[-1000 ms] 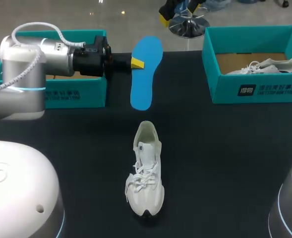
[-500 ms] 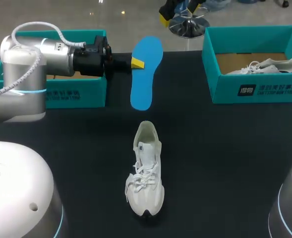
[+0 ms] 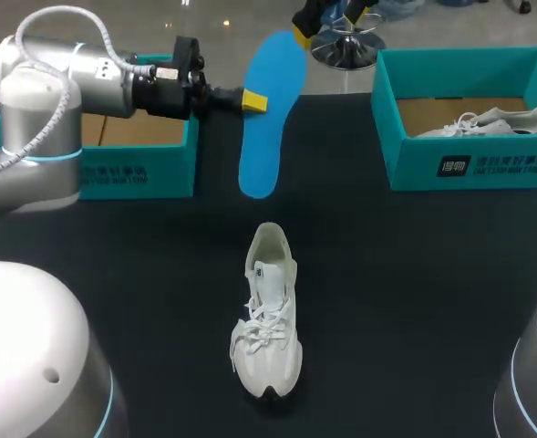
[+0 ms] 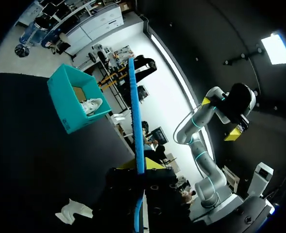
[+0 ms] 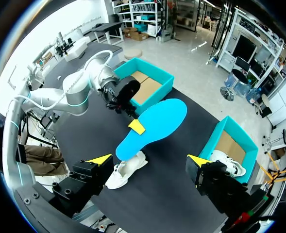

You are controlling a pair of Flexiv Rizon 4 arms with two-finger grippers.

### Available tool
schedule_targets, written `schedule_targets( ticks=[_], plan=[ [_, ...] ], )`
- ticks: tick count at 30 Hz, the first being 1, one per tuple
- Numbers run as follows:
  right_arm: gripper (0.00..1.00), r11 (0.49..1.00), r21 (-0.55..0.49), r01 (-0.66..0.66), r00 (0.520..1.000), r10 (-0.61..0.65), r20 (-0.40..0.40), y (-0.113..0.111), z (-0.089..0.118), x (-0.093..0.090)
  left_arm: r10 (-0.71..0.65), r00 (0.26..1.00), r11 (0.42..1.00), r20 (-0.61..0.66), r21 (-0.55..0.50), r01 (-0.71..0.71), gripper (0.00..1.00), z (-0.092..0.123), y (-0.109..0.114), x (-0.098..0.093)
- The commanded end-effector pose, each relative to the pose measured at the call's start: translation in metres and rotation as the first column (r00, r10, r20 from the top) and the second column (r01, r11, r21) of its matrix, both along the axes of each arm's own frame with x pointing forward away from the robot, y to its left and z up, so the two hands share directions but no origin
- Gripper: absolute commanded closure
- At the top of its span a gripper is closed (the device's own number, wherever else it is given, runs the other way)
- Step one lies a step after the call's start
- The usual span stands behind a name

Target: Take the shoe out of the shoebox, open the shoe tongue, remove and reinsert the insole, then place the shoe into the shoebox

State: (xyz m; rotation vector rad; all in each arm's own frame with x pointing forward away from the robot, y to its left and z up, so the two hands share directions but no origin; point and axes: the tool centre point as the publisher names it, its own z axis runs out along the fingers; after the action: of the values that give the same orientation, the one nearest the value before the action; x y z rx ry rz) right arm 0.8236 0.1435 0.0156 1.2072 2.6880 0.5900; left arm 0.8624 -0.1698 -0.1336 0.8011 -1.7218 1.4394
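The left gripper (image 3: pixel 253 100) pinches the blue insole (image 3: pixel 273 91) by its edge, in the air beyond the white shoe (image 3: pixel 268 315), while the right gripper (image 5: pixel 149 160) hangs wide open

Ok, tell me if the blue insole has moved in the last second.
Yes. The blue insole, in the left gripper, has lifted and tilted: its far end now shows above the left shoebox's back rim; the white shoe hasn't shifted.

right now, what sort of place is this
Likely a robot test bench for shoe handling: a black table, a white shoe on it, and my left hand holding a blue insole.
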Motion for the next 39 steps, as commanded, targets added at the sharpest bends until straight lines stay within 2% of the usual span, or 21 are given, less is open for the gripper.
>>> schedule_targets(
  ticks=[1, 7, 15, 19, 20, 39],
  plan=[
    [0.0, 1.0, -0.001, 0.002, 1.0, -0.002, -0.001, 0.001, 0.0, 0.001, -0.044, 0.834, 0.999, 0.55, 0.017, 0.041, 1.0, -0.003, 0.008, -0.013],
    [0.0, 1.0, -0.001, 0.002, 1.0, -0.002, -0.001, 0.001, 0.0, 0.001, 0.0, 0.731, 1.0, 0.682, -0.017, 0.015, 1.0, -0.002, 0.01, -0.028],
    [0.0, 1.0, -0.001, 0.002, 1.0, -0.002, -0.001, 0.001, 0.0, 0.001, 0.095, 0.677, 0.995, 0.729, -0.083, -0.051, 1.0, 0.002, 0.014, -0.037],
    [0.0, 1.0, -0.001, 0.002, 1.0, -0.002, -0.001, 0.001, 0.0, 0.001, 0.097, 0.701, 0.995, 0.706, -0.064, -0.073, 1.0, -0.007, 0.018, -0.039],
    [0.0, 1.0, -0.001, 0.002, 1.0, -0.002, -0.001, 0.001, 0.0, 0.001, 0.093, 0.732, 0.996, 0.675, -0.067, -0.065, 1.0, -0.01, 0.018, -0.039],
    [0.0, 1.0, -0.001, 0.002, 1.0, -0.002, -0.001, 0.001, 0.0, 0.001, 0.093, 0.732, 0.996, 0.675, -0.067, -0.065, 1.0, -0.01, 0.018, -0.039]
  ],
)
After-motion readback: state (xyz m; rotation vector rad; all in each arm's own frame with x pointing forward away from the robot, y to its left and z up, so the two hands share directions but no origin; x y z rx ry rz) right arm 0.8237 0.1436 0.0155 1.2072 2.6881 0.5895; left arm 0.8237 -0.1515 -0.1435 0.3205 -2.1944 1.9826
